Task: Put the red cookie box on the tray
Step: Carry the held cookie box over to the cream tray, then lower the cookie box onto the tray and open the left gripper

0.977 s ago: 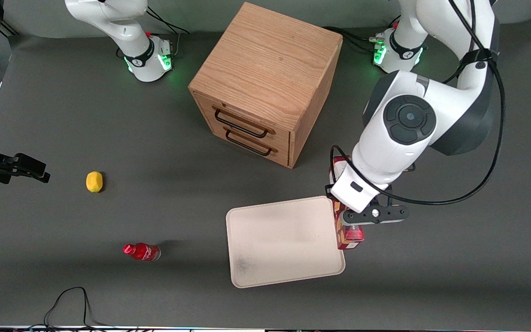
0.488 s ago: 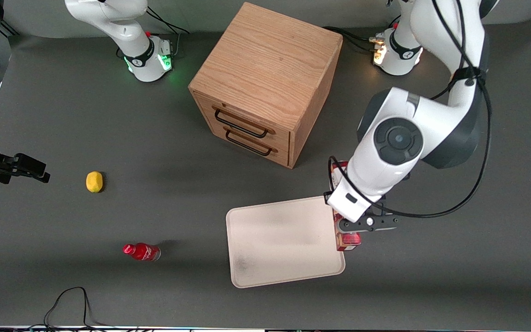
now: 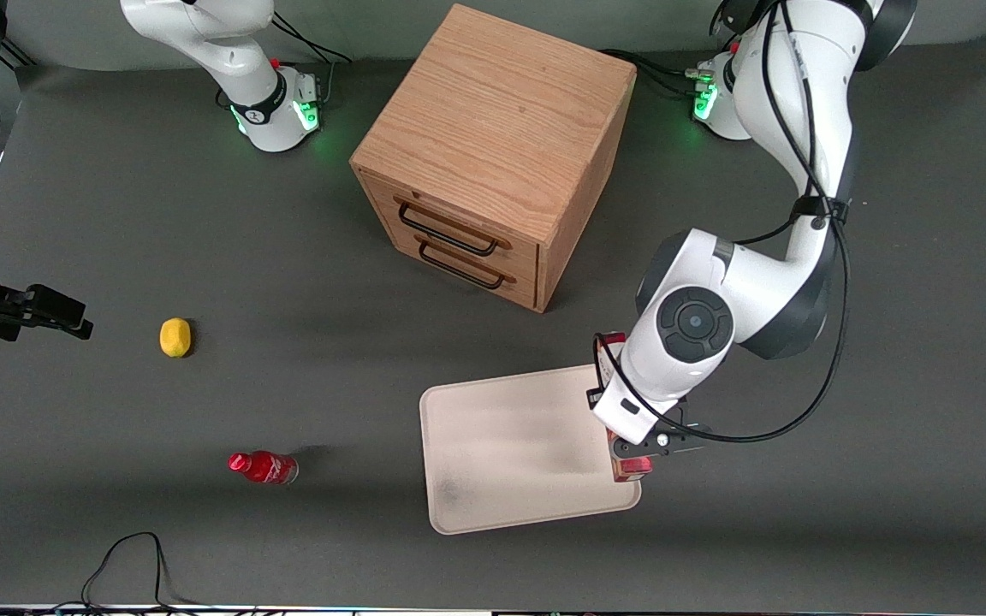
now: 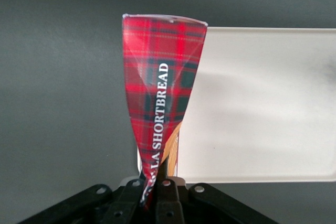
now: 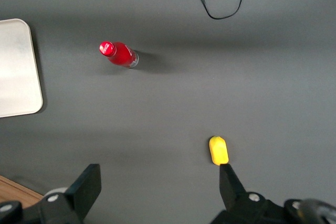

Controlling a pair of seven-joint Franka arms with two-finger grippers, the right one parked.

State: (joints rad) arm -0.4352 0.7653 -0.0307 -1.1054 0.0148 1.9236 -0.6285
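One dark grey tabletop point(image 3: 202, 214) under everything. On it, farthest from the front camera, a large light-oak cabinet point(image 3: 493, 128) with two black-handled drawers, at about twelve o'clock from the flat cream-white rectangular tray point(image 3: 510, 453). Over the tray's three o'clock edge, toward the working arm's end, the left arm's gripper point(image 4: 156, 187), pointed down. Fingers point(image 4: 167, 192) nearly closed, pinching the two broad faces of the long narrow red tartan cookie box point(image 4: 160, 87), lettered "SHORTBREAD". Box hanging lengthwise along that tray edge, partly over the tray and partly over bare tabletop; cannot tell whether touching the tray. Standing upright well apart at nine o'clock from the tray, a small red bottle point(image 3: 264, 467). Farther off at about ten o'clock, toward the parked arm's end, a small yellow oval piece point(image 3: 175, 336).
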